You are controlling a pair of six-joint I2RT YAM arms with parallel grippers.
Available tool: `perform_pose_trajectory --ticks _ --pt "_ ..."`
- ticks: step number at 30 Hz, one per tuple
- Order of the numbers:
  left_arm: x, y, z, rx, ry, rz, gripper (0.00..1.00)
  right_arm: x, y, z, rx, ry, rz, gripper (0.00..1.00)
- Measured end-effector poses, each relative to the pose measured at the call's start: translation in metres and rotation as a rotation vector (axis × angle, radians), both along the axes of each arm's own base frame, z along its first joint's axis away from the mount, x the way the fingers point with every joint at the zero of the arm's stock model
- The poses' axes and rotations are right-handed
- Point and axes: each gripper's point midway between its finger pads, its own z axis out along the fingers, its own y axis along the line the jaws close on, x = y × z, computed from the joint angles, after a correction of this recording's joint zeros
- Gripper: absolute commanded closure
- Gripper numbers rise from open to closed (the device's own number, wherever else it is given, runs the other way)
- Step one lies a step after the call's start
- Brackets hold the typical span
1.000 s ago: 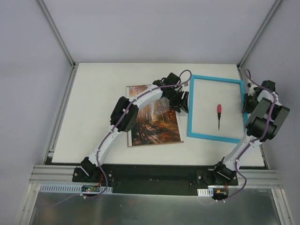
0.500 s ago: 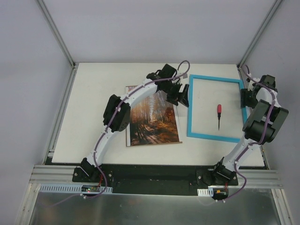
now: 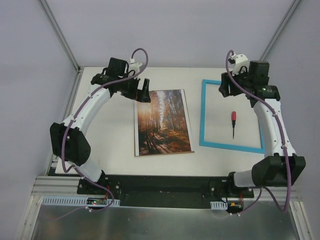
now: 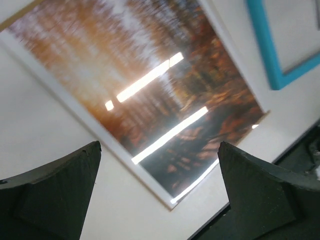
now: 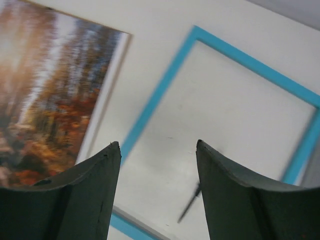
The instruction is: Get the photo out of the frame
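Photo (image 3: 164, 122) is lying below L gripper (image 3: 142, 90), apart from frame (image 3: 203, 117) under R gripper (image 3: 224, 89). Both jaws gaping, empty.

This is a robotics lab, a closed test cell and not a home or a shop. A white table (image 3: 110, 145) stands between plain grey walls (image 3: 165, 30), with aluminium posts (image 3: 60, 35) in the corners. Two white arms, the left (image 3: 87, 107) and the right (image 3: 270, 120), are bolted to a black plate (image 3: 165, 186) on an aluminium rail (image 3: 55, 187). Purple cables (image 3: 137, 52) run along the arms, and a bare circuit board (image 3: 97, 201) sits beside a steel sheet (image 3: 160, 222).
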Motion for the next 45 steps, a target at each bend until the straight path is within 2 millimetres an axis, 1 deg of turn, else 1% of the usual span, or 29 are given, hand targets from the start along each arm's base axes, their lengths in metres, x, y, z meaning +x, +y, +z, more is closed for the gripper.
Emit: perform_pose_trajectory --ticks 1,2,3,5,6,7,9,10,12,13,14,17,22,25,27,31,34,36,39,42,45 --pt "-0.002 0.021 -0.008 0.049 -0.009 0.039 0.01 -0.003 0.023 0.001 0.02 0.001 0.058 0.37" --pt "-0.004 0.036 -0.017 0.087 -0.007 0.067 0.01 -0.006 0.047 0.001 0.051 0.011 0.109 0.37" --pt "-0.006 0.051 -0.027 0.12 0.003 0.091 0.01 -0.009 0.066 -0.003 0.078 0.033 0.147 0.36" --pt "-0.008 0.075 -0.05 0.168 0.051 0.132 0.01 -0.012 0.102 -0.018 0.12 0.096 0.215 0.37" --pt "-0.009 0.084 -0.061 0.181 0.079 0.146 0.01 -0.012 0.114 -0.027 0.13 0.129 0.236 0.37" --pt "-0.01 0.093 -0.072 0.194 0.114 0.162 0.01 -0.012 0.132 -0.041 0.139 0.179 0.264 0.37" --pt "-0.01 0.104 -0.087 0.208 0.154 0.175 0.01 -0.013 0.158 -0.07 0.139 0.265 0.304 0.37" --pt "-0.009 0.107 -0.092 0.213 0.17 0.178 0.01 -0.014 0.167 -0.082 0.135 0.302 0.316 0.37" --pt "-0.007 0.107 -0.102 0.217 0.184 0.162 0.01 -0.019 0.185 -0.111 0.127 0.391 0.344 0.37" --pt "-0.007 0.106 -0.105 0.217 0.19 0.153 0.01 -0.021 0.191 -0.124 0.124 0.432 0.351 0.36" --pt "-0.007 0.104 -0.111 0.212 0.203 0.138 0.01 -0.022 0.194 -0.135 0.122 0.468 0.351 0.37" --pt "-0.004 0.1 -0.127 0.205 0.235 0.118 0.01 -0.02 0.194 -0.158 0.119 0.537 0.33 0.37" --pt "0.003 0.098 -0.165 0.217 0.313 0.114 0.01 -0.018 0.192 -0.188 0.127 0.623 0.279 0.38" --pt "0.002 0.098 -0.181 0.223 0.355 0.119 0.01 -0.02 0.191 -0.201 0.129 0.668 0.247 0.39" --pt "0.003 0.098 -0.184 0.223 0.355 0.125 0.01 -0.021 0.189 -0.205 0.127 0.681 0.229 0.39" --pt "0.012 0.096 -0.182 0.208 0.33 0.142 0.02 -0.02 0.185 -0.208 0.115 0.684 0.197 0.39" --pt "0.013 0.094 -0.183 0.197 0.333 0.158 0.02 -0.021 0.181 -0.214 0.111 0.699 0.177 0.39" --pt "0.013 0.092 -0.184 0.194 0.338 0.163 0.02 -0.021 0.18 -0.22 0.109 0.714 0.169 0.39" --pt "0.012 0.089 -0.185 0.195 0.336 0.162 0.02 -0.023 0.176 -0.24 0.102 0.763 0.149 0.39" --pt "0.01 0.088 -0.187 0.2 0.339 0.167 0.02 -0.018 0.175 -0.239 0.115 0.762 0.142 0.39" --pt "0.012 0.089 -0.187 0.202 0.335 0.177 0.03 -0.018 0.174 -0.24 0.117 0.767 0.135 0.39"
